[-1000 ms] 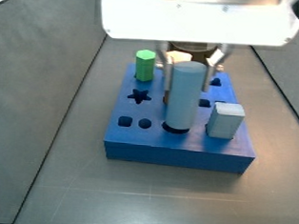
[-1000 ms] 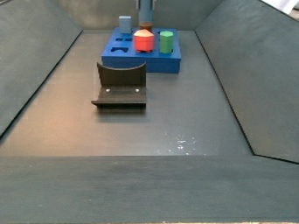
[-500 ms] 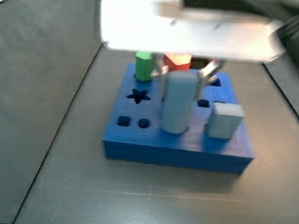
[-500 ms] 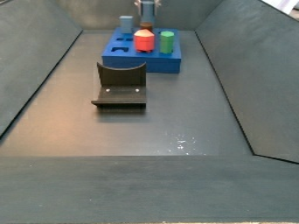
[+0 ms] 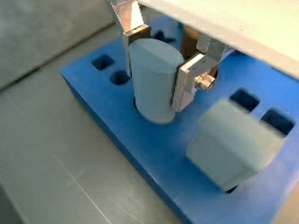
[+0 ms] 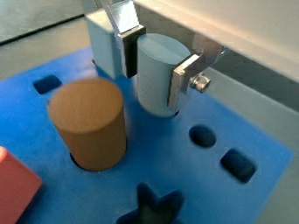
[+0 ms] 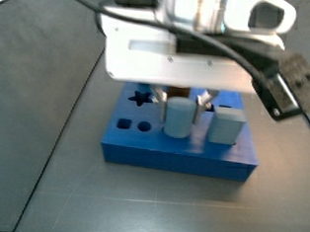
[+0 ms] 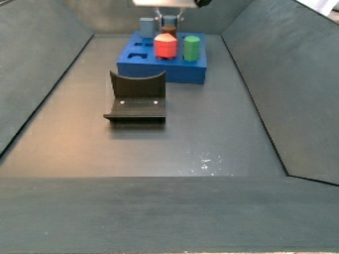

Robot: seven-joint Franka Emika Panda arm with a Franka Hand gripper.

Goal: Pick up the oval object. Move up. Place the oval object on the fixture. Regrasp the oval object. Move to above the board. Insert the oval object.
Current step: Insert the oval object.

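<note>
My gripper (image 5: 162,59) over board (image 5: 128,149), plates flanking oval object (image 5: 155,77) and closed on it; pale blue-grey peg upright in hole; square block (image 5: 232,146) close beside; fixture (image 8: 137,96) well apart.

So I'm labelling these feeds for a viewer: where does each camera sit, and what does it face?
Wrist views: on the arm, looking down at the gripper, its jaws either side of the pale blue-grey oval peg in the bright blue board.
Side view: close by the board, gripper body above.
Side view: far end of the floor, past the dark fixture.
All share the board.
</note>
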